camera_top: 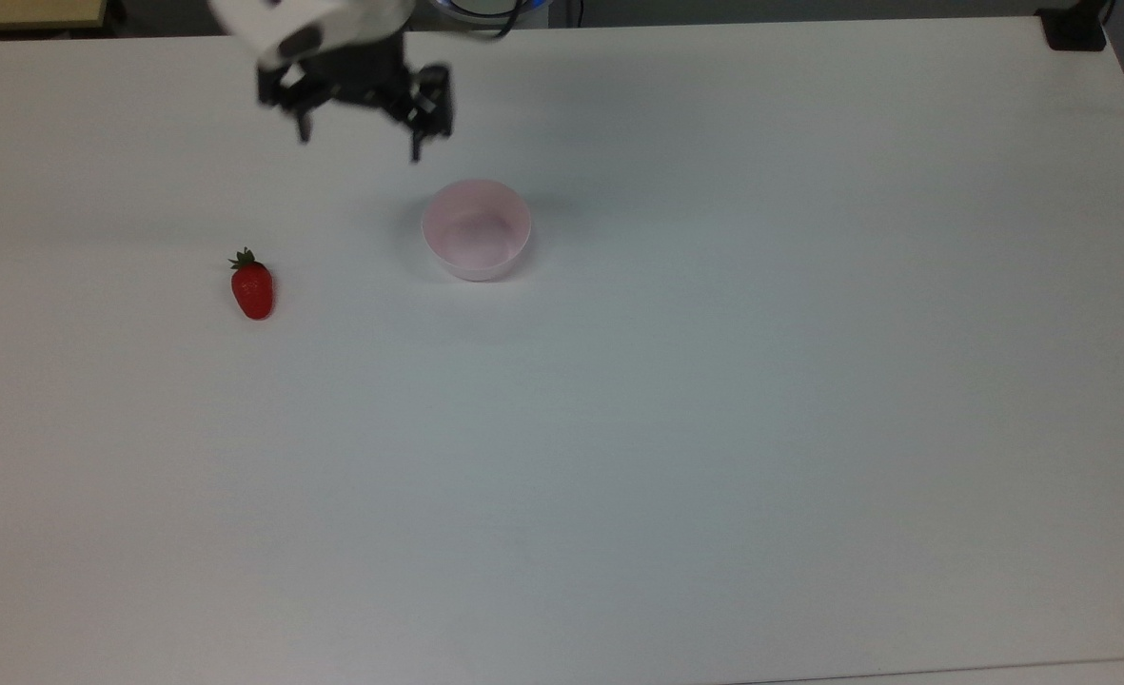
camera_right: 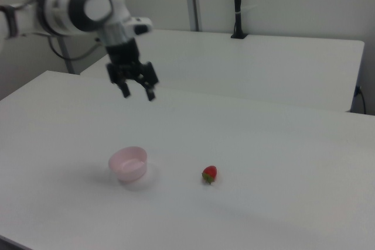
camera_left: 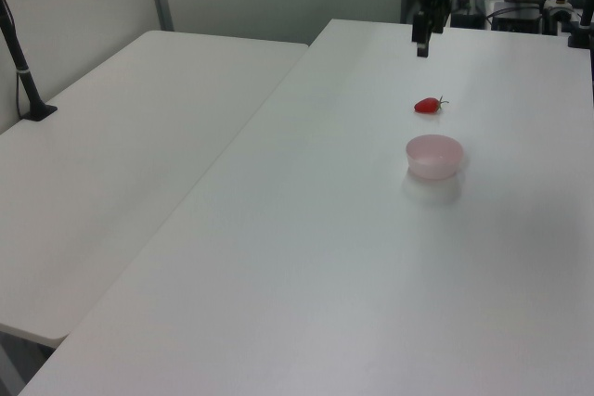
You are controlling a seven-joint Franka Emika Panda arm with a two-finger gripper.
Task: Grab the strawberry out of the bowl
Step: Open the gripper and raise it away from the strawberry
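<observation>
Strawberry [camera_top: 253, 289] lies on counter [camera_top: 714, 428], well apart from empty bowl [camera_top: 476, 229]. Tool [camera_top: 360, 143] released, raised, holding nothing. Risk: rounded fruit rolls if bumped.

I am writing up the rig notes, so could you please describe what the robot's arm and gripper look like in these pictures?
The arm has glossy white rounded shells with dark grey joint sections. Its wrist ends in a white block. The two-finger gripper is black and angular, with short black fingers. A thin dark cable runs near the arm's upper part.
</observation>
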